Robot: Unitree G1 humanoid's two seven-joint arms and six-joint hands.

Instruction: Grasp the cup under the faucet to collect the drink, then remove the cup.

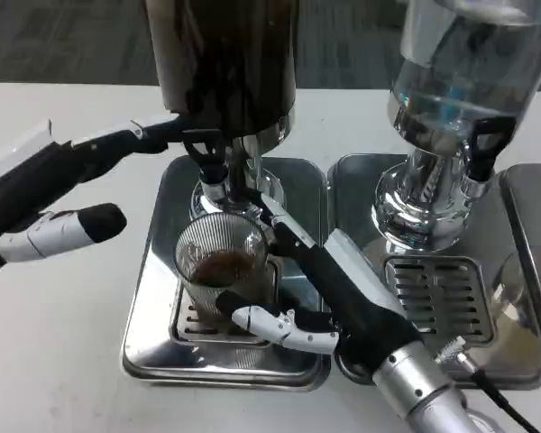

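Tabletop (63, 361) is white and carries two shiny metal drip trays side by side, the left tray (162, 271) under a dark drink dispenser (224, 63), the other under a clear dispenser (460, 81). Grey carpet shows beyond the far edge. The ribbed glass cup (221, 271), holding some brown drink, stands on the tray grate below the faucet (212, 171). The right hand (316, 289) wraps its fingers around the cup. The left hand (68, 194) hangs beside the faucet, fingers apart, holding nothing.
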